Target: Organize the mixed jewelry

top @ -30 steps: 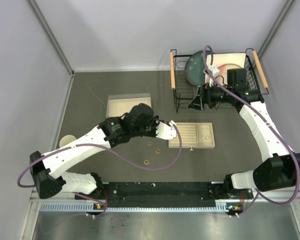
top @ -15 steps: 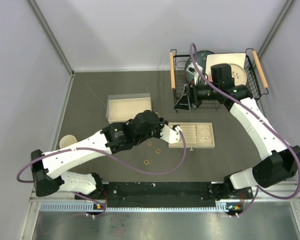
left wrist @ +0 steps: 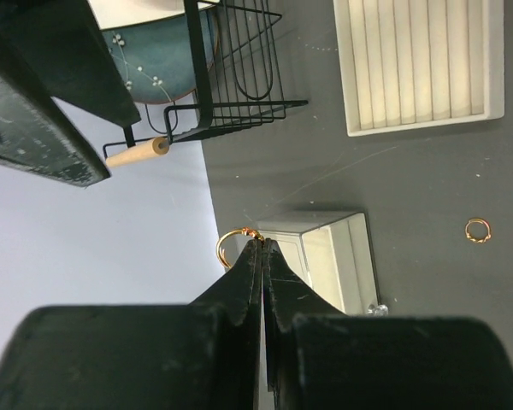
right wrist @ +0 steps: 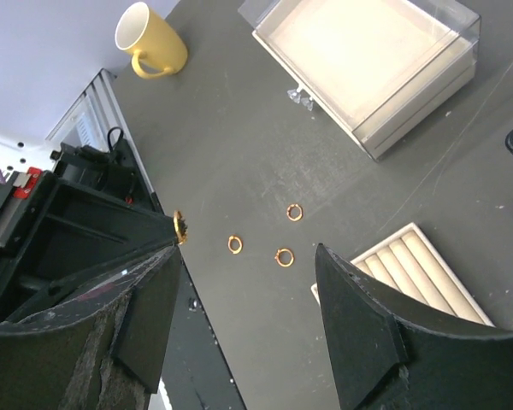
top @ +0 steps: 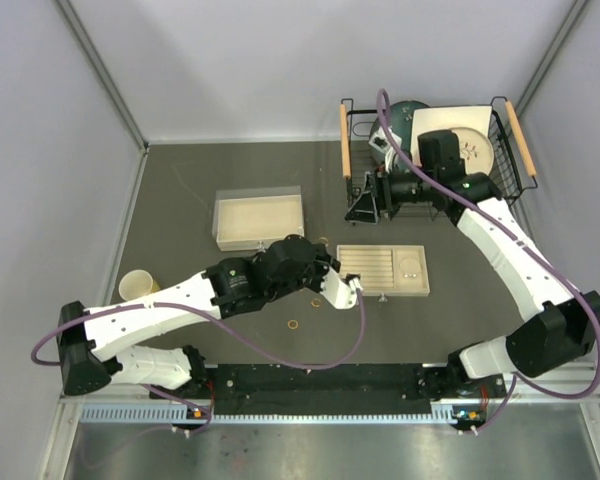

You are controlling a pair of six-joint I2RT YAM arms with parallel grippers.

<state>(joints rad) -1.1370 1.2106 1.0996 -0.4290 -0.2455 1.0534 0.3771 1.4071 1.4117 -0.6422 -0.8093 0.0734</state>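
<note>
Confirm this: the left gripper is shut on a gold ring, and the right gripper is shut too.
Not quite. The left gripper is shut on a gold ring, but the right gripper is open; the right wrist view shows its jaws wide apart and empty.

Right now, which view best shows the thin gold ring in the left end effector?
The left wrist view: the thin gold ring is pinched at the tips of the shut left end effector, close and sharp. In the top external view it is very small. The right wrist view shows it only as a small gold bit, besides loose gold rings.
</note>
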